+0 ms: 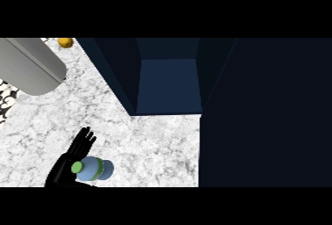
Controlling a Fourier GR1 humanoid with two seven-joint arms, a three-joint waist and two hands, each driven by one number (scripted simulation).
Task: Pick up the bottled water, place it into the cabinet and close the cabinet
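Note:
The bottled water (99, 169) is a blue bottle with a green cap and a green band, low on the marble counter (149, 145) at the left. Its cap end points left, against my left hand's palm. My left hand (68, 161) comes in from the lower edge with its fingers straight and pointing away from me, just left of the bottle. I cannot tell where the thumb lies. The dark blue cabinet (168, 83) stands open behind, showing an empty blue shelf. Its door (266, 114) fills the right side. My right hand does not show.
A grey cylinder (32, 66) lies at the counter's far left, with a small orange object (65, 42) behind it. A black and white patterned strip (5, 99) runs along the left edge. Bare marble lies between the bottle and the cabinet's opening.

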